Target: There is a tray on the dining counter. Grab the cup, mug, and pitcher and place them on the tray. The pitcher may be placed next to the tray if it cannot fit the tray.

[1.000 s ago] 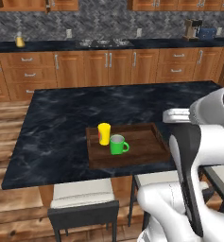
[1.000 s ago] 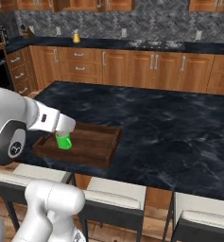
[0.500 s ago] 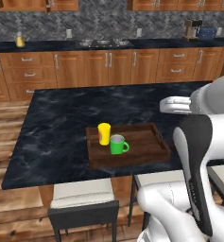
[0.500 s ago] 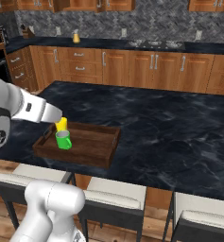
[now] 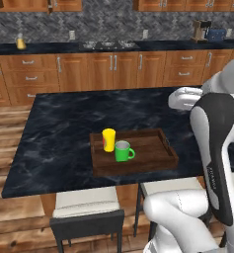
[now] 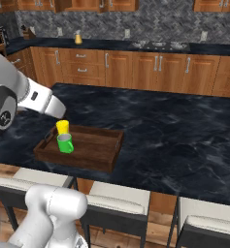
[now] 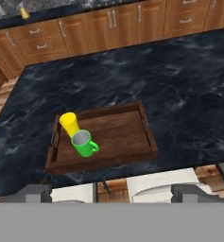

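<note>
The tray (image 7: 127, 137) is dark brown wood with lines in it. The surface (image 7: 189, 85) is shiny black stone with white streaks. The mug (image 7: 83, 143) and cup (image 7: 69, 123) look smooth like plastic.

Home kitchen, wooden cabinets (image 5: 113, 69), stone backsplash (image 6: 150, 22), marble island counter (image 5: 64, 133), stools (image 6: 116, 206)

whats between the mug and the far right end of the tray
Nothing: from the green mug to the tray's right rim is bare wood, clearest in the hand view. The yellow cup stands on the mug's other side.
</note>
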